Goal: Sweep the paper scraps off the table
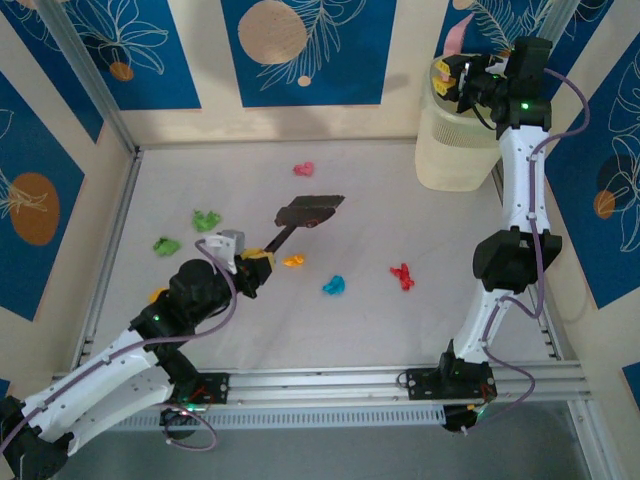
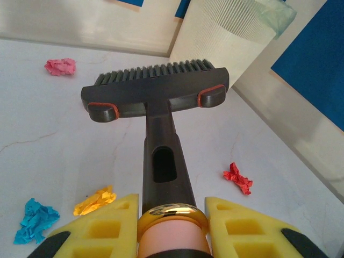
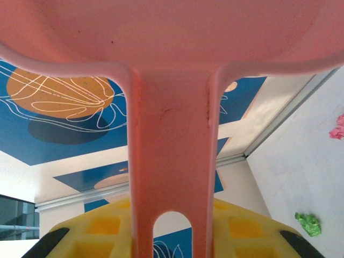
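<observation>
clearly, the left jaws pinched the brush (image 2: 156, 94) handle, the right jaws the pink dustpan (image 3: 172, 134) above the bin (image 1: 455, 150). paper scraps (image 1: 333, 286) lay scattered on the worktop (image 1: 420, 330). good sweeping probably needed the bristles low and the dustpan edge flat beside them.

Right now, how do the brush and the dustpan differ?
Colour: the brush is dark grey with red-orange accents; the dustpan is pink.
Place: the brush is held well up over the middle of the table, above the paper scraps; the dustpan is raised by the waste bin in the far right corner.
Holder: the left gripper has the brush, the right gripper the dustpan.
Shared: each is clamped by its handle.
</observation>
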You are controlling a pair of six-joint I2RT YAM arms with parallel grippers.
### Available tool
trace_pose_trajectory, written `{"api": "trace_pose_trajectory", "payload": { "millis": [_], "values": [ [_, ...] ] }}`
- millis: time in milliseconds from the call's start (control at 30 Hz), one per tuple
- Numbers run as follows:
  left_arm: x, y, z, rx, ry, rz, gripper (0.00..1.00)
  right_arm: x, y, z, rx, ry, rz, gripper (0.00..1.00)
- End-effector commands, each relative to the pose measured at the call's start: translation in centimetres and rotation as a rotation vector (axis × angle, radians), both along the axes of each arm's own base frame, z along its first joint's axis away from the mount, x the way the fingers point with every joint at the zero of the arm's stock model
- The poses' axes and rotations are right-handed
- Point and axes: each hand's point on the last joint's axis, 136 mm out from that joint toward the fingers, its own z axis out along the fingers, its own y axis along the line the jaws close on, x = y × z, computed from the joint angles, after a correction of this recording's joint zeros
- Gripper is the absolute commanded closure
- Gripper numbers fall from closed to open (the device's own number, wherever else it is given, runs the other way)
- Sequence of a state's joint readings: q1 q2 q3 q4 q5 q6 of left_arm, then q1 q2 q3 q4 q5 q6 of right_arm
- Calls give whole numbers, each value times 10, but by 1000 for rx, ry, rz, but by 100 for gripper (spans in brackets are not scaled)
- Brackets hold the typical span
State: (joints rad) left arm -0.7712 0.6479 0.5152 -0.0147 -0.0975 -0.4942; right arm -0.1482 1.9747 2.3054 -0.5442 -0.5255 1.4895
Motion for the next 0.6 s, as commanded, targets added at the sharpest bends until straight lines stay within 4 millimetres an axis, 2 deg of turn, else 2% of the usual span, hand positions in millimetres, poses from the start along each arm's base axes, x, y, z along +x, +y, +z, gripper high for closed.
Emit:
{"api": "trace_pose_trajectory", "payload": {
  "millis": [0,67,167,300,400,567],
  "values": [
    [0,0,19,-41,-71,0,100,-23,9,11,-75,-37,41,100],
    [0,2,19,-40,-73,10,100,-40,21,11,-160,-65,63,100],
    [2,10,19,-38,-81,50,100,-73,52,4,-298,-127,109,100],
    [3,27,21,-47,-103,124,100,-128,92,-24,-487,-161,180,100],
    [2,37,21,-65,-114,167,100,-169,107,-46,-599,-183,215,100],
    [3,59,23,-81,-127,264,100,-235,114,-82,-716,-144,290,100]
  ]
}}
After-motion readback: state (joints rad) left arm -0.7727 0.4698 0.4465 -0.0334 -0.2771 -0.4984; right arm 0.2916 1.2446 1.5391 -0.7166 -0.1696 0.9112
